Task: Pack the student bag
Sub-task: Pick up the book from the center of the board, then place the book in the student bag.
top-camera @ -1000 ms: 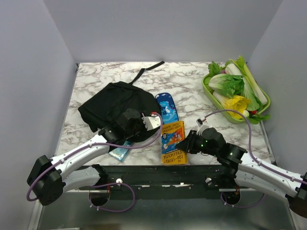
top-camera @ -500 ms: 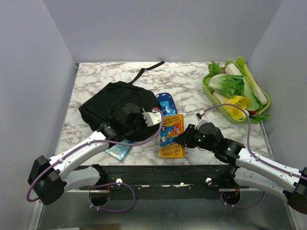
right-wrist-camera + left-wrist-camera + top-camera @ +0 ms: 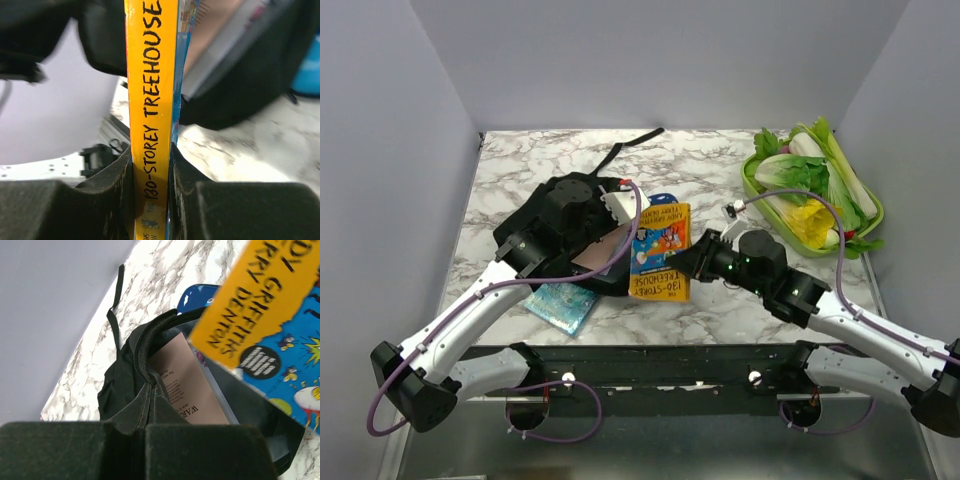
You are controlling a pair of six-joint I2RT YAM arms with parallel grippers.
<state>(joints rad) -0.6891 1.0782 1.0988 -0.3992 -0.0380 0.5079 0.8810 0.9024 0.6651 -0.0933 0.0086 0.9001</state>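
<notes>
Currently the student bag (image 3: 120,390) lies on the left half of the marble surface (image 3: 720,160), with a long strap trailing toward the back wall. Its zippered mouth faces right and is lifted open. The left gripper (image 3: 145,426) is closed on the black fabric at the zipper edge and holds that rim up. Inside the opening sits a pale pink book (image 3: 182,385), its printed back cover facing up.

The right gripper (image 3: 152,175) clamps the spine of a yellow book (image 3: 660,250), one finger on each side of it. The book is tilted, and it is just right of the bag's mouth, beside the pink book. Behind the yellow book a blue pencil case (image 3: 197,295) shows only in part, just beside the bag.

A teal notebook (image 3: 558,305) lies flat near the front edge, touching the bag's near side or tucked slightly under it. A green tray (image 3: 748,178) of leafy vegetables (image 3: 810,185) stands at the far right, well apart from both arms.
</notes>
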